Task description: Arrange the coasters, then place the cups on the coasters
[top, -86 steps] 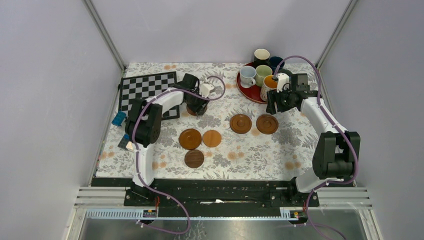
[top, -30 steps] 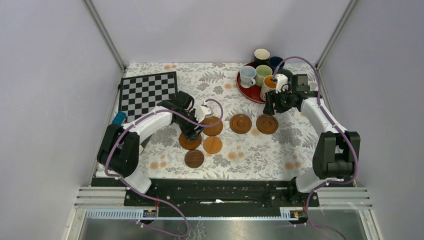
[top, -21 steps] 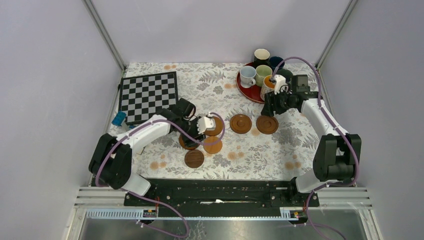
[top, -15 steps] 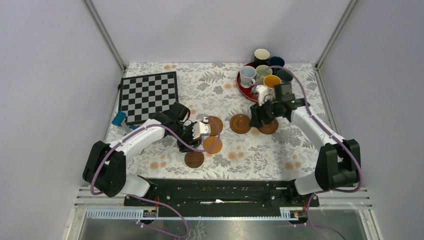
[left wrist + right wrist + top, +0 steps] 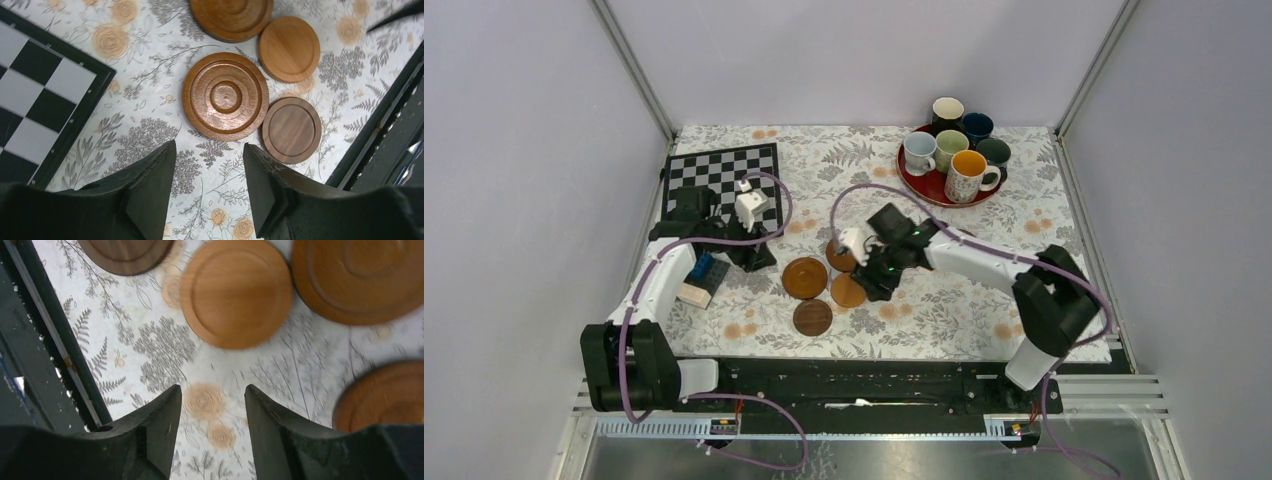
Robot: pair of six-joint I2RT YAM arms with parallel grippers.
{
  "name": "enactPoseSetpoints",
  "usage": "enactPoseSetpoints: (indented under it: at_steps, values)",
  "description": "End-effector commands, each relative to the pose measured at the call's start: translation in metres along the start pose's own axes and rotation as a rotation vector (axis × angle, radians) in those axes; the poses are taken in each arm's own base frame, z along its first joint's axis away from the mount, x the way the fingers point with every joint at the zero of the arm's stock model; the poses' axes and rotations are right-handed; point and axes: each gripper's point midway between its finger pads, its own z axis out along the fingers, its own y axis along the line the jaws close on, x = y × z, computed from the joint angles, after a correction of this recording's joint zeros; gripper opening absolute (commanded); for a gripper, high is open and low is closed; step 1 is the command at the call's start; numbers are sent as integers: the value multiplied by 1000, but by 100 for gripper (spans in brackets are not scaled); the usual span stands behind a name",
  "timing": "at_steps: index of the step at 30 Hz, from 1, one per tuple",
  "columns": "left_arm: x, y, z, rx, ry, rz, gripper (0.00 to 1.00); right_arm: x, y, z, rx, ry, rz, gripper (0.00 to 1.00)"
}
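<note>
- A big ringed coaster (image 5: 805,277) lay flat on the flowered cloth (image 5: 944,310), face up. It was round, so it had no long side.
- A light coaster (image 5: 847,291) lay just beside it, and a dark coaster (image 5: 812,317) lay near both, closer to the arms.
- A fourth coaster (image 5: 837,252) was partly hidden under the right gripper (image 5: 212,390).
- The six cups (image 5: 950,148) stood upright, close together on the red tray (image 5: 921,182), well apart from the coasters. The orange cup (image 5: 967,175) had its handle pointing right.
- The right gripper hung over the coasters, jaws a little apart and holding nothing.
- The left gripper (image 5: 209,150) was by the chessboard (image 5: 714,175), jaws a little apart, also empty.
- The right arm (image 5: 969,262) stretched across the cloth and hid what was under it.
- A blue block (image 5: 702,268) and a tan block (image 5: 692,293) lay by the left arm.
</note>
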Motion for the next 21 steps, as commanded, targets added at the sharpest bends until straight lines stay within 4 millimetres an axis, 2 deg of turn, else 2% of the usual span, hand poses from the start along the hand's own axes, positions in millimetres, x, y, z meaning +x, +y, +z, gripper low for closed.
enactPoseSetpoints:
  at_steps: [1, 5, 9, 15, 21]
  values:
    - [-27, 10, -15, -25, -124, -54, 57, -37, 8, 23, 58, 20, -193, 56]
    - [-33, 26, -22, -95, -156, -100, 57, -55, 10, 41, 82, 39, -238, 54]
    - [-41, 45, -32, -160, -199, -149, 58, -58, 9, 56, 107, 79, -263, 54]
    - [-51, 54, -39, -164, -235, -185, 59, -50, 1, 69, 142, 135, -277, 55]
    - [-54, 56, -38, -163, -244, -176, 60, -24, -3, 68, 140, 251, -276, 54]
